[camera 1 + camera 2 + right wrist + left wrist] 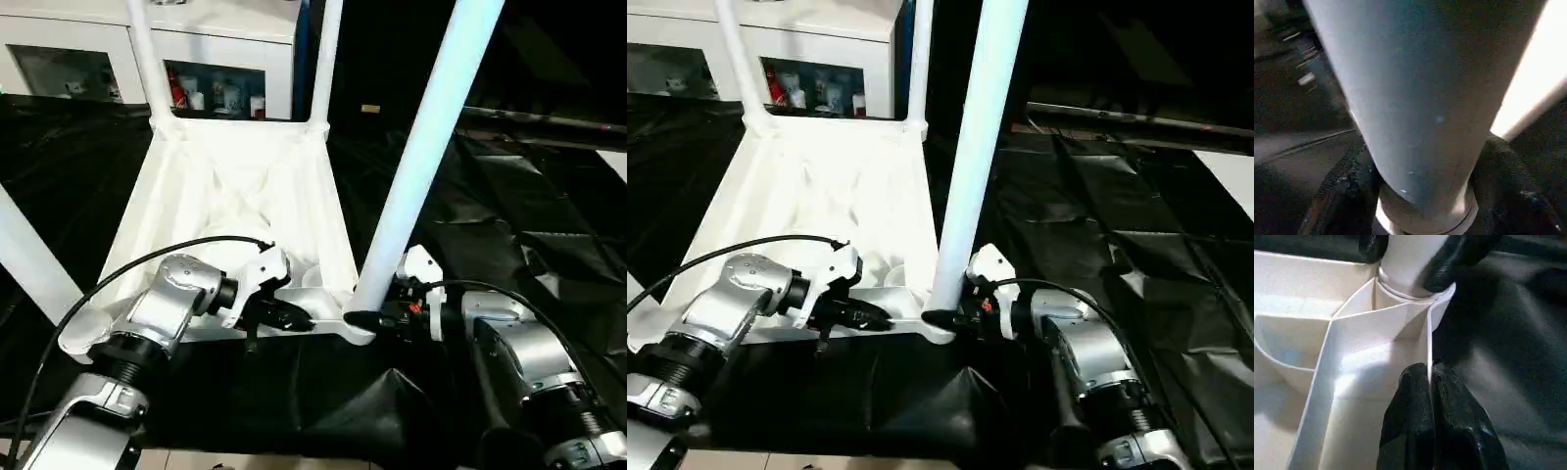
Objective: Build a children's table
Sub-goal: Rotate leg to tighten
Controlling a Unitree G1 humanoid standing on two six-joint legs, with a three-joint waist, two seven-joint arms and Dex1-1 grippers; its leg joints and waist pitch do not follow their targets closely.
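Though no writing reads, right gripper [364, 318] clasps leg [421, 162]

Head stereo pair looking down over both forearms, wrist cameras close on the near-right leg [421, 166] socket

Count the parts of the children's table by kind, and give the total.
Tabletop: 1
Legs: 4 – far left, far right, near right, near left
Total: 5
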